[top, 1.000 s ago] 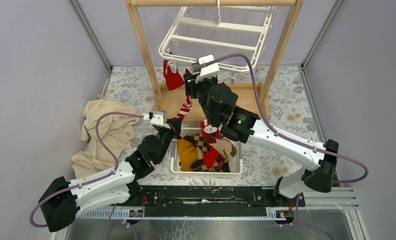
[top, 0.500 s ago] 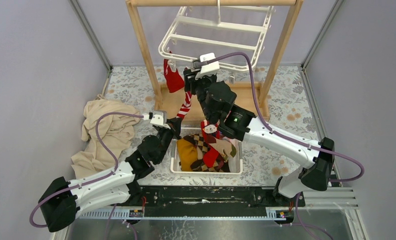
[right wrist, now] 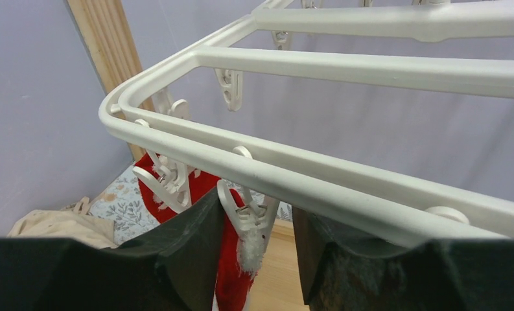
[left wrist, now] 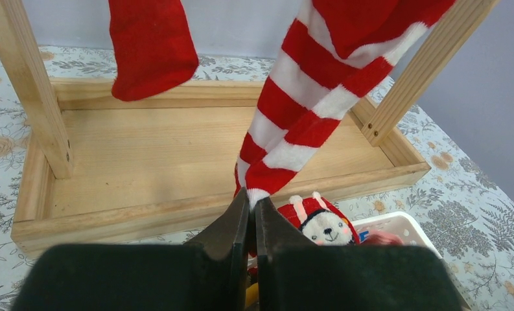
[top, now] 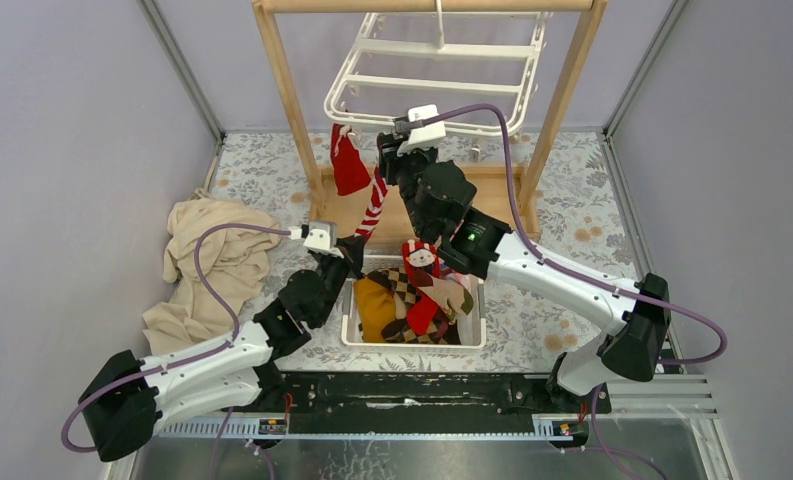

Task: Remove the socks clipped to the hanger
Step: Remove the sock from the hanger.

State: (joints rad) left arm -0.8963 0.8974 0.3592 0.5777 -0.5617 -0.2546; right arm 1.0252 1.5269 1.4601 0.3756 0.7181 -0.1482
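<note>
The white hanger hangs from the wooden rack. Two socks stay clipped at its near left corner: a plain red sock and a red-white striped sock. My left gripper is shut on the striped sock's toe tip, just above the basket. My right gripper is open under the hanger rail. Its fingers stand on either side of the clip that pinches the striped sock's white cuff. A neighbouring clip holds the red sock.
A white basket holding several loose socks sits in front of the rack's wooden base tray. A bunny-faced sock lies on top. A beige cloth is heaped at the left. Wooden posts flank the hanger.
My right gripper has shifted slightly along with the hanger's corner, and its jaws have narrowed a little around the clip. The left arm holds still.
</note>
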